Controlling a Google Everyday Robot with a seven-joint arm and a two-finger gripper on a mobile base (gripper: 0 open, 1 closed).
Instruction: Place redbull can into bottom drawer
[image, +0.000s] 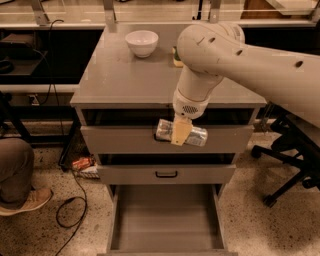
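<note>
The redbull can (192, 135) is a slim silver can held sideways in my gripper (180, 133). The gripper is shut on the can, with a tan finger (180, 131) across its middle. It hangs in front of the top drawer's face, off the cabinet top. The bottom drawer (165, 220) is pulled open below, a shallow grey tray with a bare floor. The can is well above it, roughly over its back edge.
A white bowl (142, 42) and a green-yellow sponge (176, 56) sit at the back of the cabinet top (120, 80). The middle drawer (166, 174) is shut. A person's leg and shoe (20, 185), a cable and an office chair (290, 155) flank the cabinet.
</note>
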